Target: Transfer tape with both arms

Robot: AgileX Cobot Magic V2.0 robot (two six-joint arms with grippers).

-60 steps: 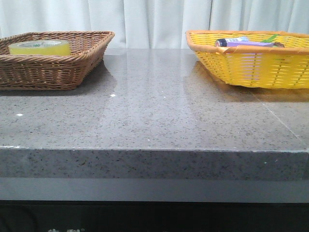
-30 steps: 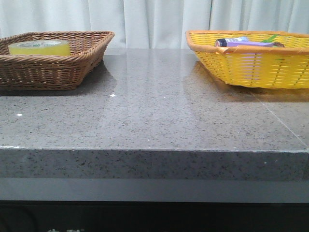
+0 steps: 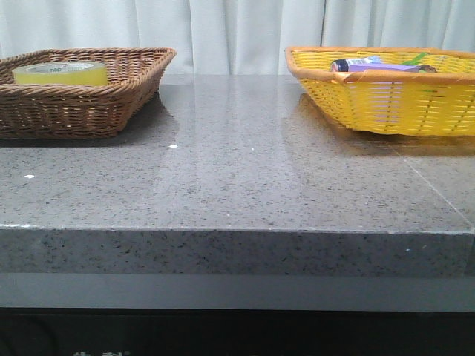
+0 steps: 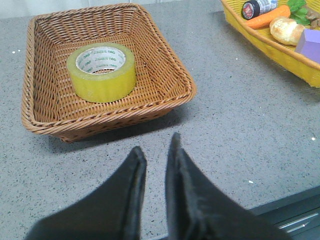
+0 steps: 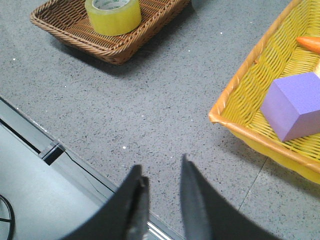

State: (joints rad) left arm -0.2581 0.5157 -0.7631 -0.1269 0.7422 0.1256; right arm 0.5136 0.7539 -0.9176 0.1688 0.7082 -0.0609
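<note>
Front view: a grey speckled stone table (image 3: 237, 178) spans the scene before a pale curtain, with no arm reaching into this camera's field. On the robot's left sits a brown wicker basket (image 3: 111, 104); on its right, well apart across bare stone, a yellow woven basket (image 3: 386, 107) holds a purple block (image 5: 295, 107), a carrot (image 4: 267, 17), a bread roll (image 4: 286, 30) and a dark-capped bottle (image 4: 256, 7).

The tape (image 4: 101, 72), a thick roll of translucent yellow with a white core printed in green, lies flat on the floor of the brown basket, core opening upward, clear of the walls on all sides.

The left gripper (image 4: 154, 150) hangs short of the basket's near rim, its black wedge fingers parted only by a narrow slit and holding nothing. The right gripper (image 5: 160, 172) hovers over the table's front edge between the two baskets, its fingers a modest gap apart, also empty.

The roll looks rigid and moderately heavy, its outer face smooth and likely slick. A sound hold would probably put one finger inside the core and one outside, pinching the wall; the left jaws would need to widen first. The task appears finished.
</note>
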